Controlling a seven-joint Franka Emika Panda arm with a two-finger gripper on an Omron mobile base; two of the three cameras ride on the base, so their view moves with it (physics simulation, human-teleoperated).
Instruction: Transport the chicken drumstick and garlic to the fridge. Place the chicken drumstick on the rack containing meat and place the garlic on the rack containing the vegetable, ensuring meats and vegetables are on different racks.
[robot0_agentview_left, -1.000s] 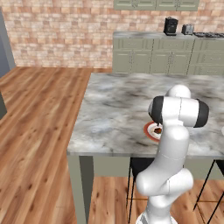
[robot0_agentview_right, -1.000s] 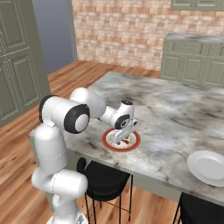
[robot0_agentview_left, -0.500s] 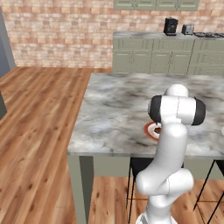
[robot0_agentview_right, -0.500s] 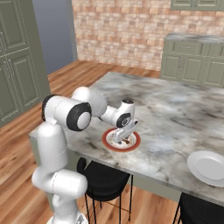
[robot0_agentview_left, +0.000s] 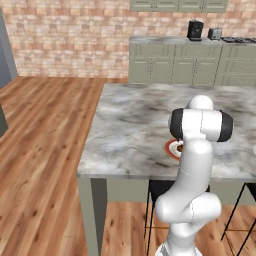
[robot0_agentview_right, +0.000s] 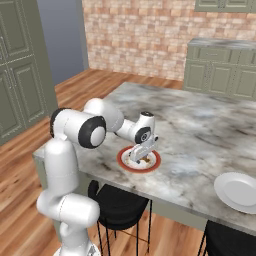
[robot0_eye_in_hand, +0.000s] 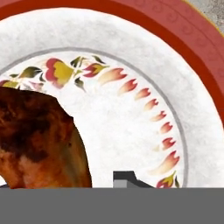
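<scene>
The grey marbled island surface (robot0_agentview_right: 210, 130) stands on wood flooring before a brick wall. The chicken drumstick (robot0_eye_in_hand: 39, 140) lies on a red-rimmed floral plate (robot0_agentview_right: 125, 161). Gripper (robot0_agentview_right: 140, 156) directly above; jaws state indeterminate.

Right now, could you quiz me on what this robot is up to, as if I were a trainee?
1. True or false: the pincer is down over the red-rimmed plate.
2. What brown food lies on that plate in the hand view?
3. The plain white plate sits: A) on the floor, B) on the marble counter, C) on a stool.

Key: 1 true; 2 the chicken drumstick; 3 B.
</scene>
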